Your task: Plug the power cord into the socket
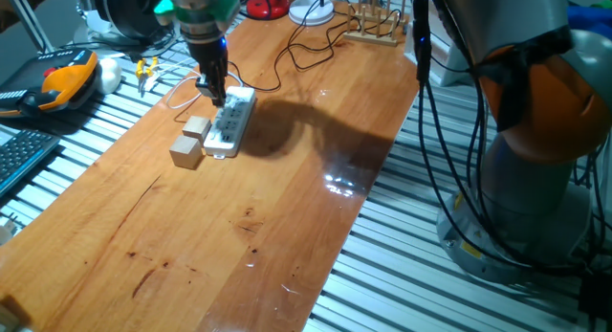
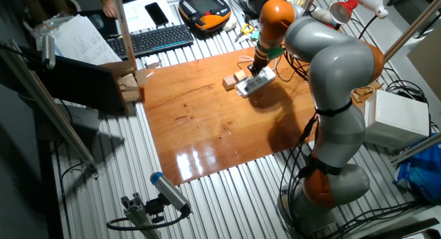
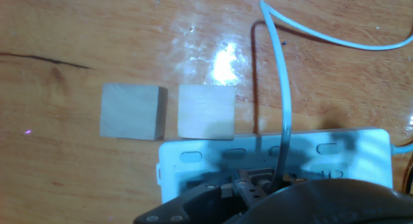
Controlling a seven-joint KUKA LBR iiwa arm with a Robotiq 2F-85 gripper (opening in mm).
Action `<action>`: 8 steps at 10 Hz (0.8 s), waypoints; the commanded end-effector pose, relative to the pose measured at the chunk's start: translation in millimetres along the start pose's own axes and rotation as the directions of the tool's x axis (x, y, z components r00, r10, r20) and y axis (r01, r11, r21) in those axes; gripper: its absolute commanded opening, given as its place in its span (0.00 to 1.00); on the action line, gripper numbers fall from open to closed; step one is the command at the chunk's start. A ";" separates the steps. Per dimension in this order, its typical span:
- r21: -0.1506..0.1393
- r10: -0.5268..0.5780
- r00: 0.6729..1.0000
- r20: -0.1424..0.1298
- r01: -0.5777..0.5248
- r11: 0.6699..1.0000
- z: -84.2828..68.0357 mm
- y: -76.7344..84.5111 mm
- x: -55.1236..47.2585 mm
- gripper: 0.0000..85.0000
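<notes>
On the socket [image 3: 271,156], apparently unlabelled outlets.

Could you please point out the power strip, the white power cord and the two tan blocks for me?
power strip [image 3: 361,150]: hand view, bare white top near its right end.
power cord [image 3: 282,88]: hand view, on the upright run of cable.
tan blocks [image 3: 132,112]: hand view, top face of the left block.

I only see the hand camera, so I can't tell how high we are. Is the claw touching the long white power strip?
Observer: From the side, the claw is low over the long white power strip's far end; I cannot tell if they touch.
Operator: Where does the thin white cord go?
Observer: The thin white cord loops on the brown wooden table beside the claw.
Operator: Anything behind us?
Observer: A thin black cable snakes across the table beyond the strip.
</notes>
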State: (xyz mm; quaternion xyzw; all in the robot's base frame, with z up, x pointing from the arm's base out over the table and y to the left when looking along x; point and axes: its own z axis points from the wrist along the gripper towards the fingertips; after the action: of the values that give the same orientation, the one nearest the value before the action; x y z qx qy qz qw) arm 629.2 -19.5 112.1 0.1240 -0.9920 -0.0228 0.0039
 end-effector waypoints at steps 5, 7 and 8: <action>-0.009 -0.008 0.997 -0.077 0.008 1.000 0.1 0.0 0.1 0.00; -0.008 -0.015 0.999 -0.039 0.014 1.000 11.8 5.6 2.8 0.00; 0.010 -0.018 0.999 -0.033 0.019 1.000 15.7 8.0 2.3 0.00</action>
State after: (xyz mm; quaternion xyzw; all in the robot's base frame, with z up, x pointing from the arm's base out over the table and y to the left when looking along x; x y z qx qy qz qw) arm 624.9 -11.5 96.6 0.1343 -0.9906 -0.0155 0.0197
